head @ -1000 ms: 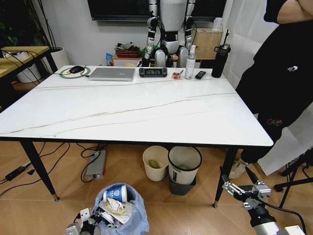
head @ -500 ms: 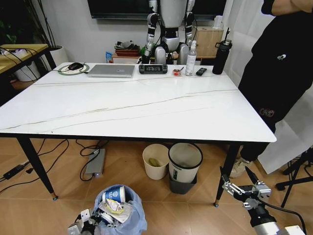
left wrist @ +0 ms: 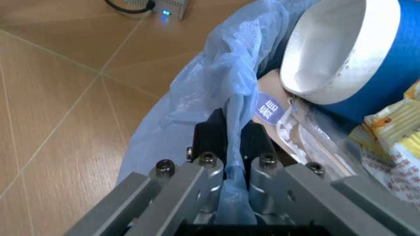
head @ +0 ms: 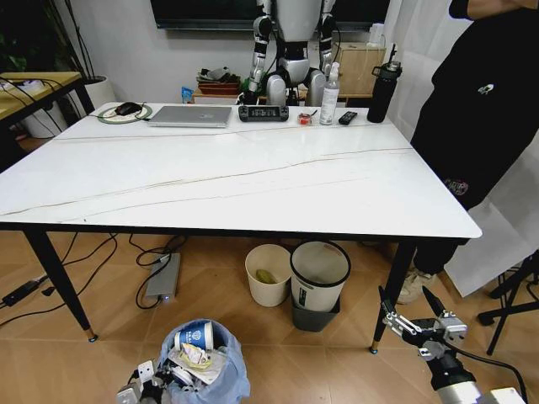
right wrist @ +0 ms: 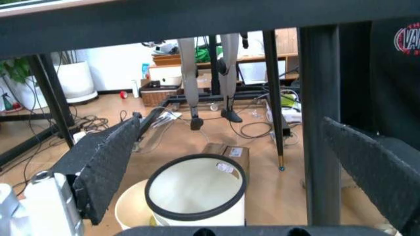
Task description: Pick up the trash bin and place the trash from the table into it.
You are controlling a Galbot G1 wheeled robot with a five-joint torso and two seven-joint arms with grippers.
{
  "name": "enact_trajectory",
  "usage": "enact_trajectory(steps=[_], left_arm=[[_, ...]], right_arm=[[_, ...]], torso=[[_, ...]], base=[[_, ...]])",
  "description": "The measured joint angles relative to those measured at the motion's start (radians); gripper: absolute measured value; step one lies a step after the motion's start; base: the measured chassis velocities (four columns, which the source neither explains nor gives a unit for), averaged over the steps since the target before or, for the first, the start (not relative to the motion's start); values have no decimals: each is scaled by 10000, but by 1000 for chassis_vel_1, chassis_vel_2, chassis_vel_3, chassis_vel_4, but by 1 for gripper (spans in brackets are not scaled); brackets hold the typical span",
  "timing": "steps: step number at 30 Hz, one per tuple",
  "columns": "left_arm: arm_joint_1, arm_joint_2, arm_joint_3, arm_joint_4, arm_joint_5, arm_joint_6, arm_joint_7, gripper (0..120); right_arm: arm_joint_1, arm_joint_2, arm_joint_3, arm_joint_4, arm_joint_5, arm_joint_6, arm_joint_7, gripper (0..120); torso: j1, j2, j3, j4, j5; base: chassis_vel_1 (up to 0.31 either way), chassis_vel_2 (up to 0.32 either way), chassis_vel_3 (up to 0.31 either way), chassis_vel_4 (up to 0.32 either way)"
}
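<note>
Three bins (head: 206, 370), two bottles (head: 328, 94), one laptop (head: 191, 116).

Open marble stretches across most of the table (head: 253, 181); a laptop (head: 192, 116), bottles (head: 329, 94) and small devices crowd only its far edge. Beneath, a cream bin (head: 268, 275) and a black-rimmed bin (head: 319, 273) stand just beside each other between slim black legs. A person (head: 476, 109) stands near, apparently just off, the right side.
</note>
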Motion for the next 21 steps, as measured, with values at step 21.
enact_trajectory(steps=[21], left_arm=[[-355,0,-107,824,105,-587,11,0]], right_arm=[[0,0,0,0,0,0,0,100]], torso=[[-112,-330,-221,0,0]], base=[[0,0,0,0]])
